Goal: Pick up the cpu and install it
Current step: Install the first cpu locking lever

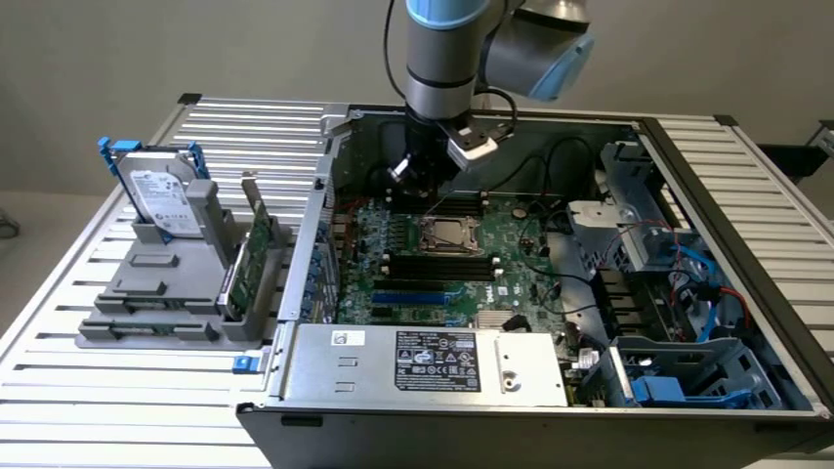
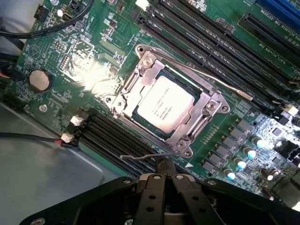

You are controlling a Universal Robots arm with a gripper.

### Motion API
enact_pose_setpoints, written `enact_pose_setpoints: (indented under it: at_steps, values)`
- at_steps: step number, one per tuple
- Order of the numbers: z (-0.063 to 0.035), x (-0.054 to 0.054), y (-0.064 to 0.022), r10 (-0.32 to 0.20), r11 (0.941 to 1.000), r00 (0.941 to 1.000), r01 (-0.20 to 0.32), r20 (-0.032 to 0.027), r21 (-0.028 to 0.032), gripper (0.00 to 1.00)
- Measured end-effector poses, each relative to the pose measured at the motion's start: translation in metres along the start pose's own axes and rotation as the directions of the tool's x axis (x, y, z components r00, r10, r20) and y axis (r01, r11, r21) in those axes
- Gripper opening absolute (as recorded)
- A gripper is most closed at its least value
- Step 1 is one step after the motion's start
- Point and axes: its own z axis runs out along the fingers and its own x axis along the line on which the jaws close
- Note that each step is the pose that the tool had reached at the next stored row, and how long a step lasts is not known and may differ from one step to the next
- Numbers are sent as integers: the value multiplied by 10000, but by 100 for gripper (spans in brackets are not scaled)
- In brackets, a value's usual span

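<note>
We see the gripper (image 2: pixel 165 163) from the wrist view with its two black fingers pressed together and nothing between them. It hangs low over the motherboard (image 2: pixel 93 56), its tips just beside one corner of the processor socket (image 2: pixel 206 105).

The cpu (image 2: pixel 165 104) lies flat inside that socket, silvery top facing up. The metal socket frame sits around its edges. It is apart from the gripper and not held by it.

We judge the task to be far along: the chip has been picked up and seated, and the gripper has let go. A thin wire lever (image 2: pixel 215 79) runs along one side of the socket. We cannot tell whether it is latched, so locking the frame may be what is left.

Rows of black memory slots (image 2: pixel 117 140) flank the socket, with no modules showing in them.

In the exterior view, the motherboard lies in the floor of an open computer case (image 1: pixel 521 430). The case rests on a slatted metal table (image 1: pixel 104 410). The case also holds a silver power supply (image 1: pixel 431 362) along its near wall. Toward the exterior view's right are drive bays with blue brackets (image 1: pixel 658 389) and loose cables.

Outside the case, on the exterior view's left, stands a grey holder (image 1: pixel 150 293). It carries an upright hard drive (image 1: pixel 163 200) with a blue bracket and a thin green circuit card (image 1: pixel 250 259) standing on edge.
</note>
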Motion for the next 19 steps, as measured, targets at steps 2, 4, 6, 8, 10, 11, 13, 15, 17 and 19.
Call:
enact_pose_setpoints:
  at_steps: [2,4,6,8,10,11,13,15,17,19]
  values:
    - [14,-6,8,-10,10000,10000,9,-26,-15,11]
    - [36,-11,16,-21,10000,10000,20,-85,-55,11]
    - [57,-16,23,-31,10000,9999,29,-139,-91,11]
    - [70,-20,29,-36,9999,9999,34,-167,-111,11]
    - [77,-21,30,-37,9999,9998,35,-175,-116,11]
    - [77,-21,31,-37,9999,9998,35,-174,-116,11]
    - [77,-21,31,-37,9999,9998,35,-175,-116,11]
    - [79,-21,30,-35,9999,9998,33,-182,-109,11]
    - [79,-19,31,-38,9999,9998,36,-189,-98,11]
    - [78,-16,34,-38,10000,9998,36,-197,-86,11]
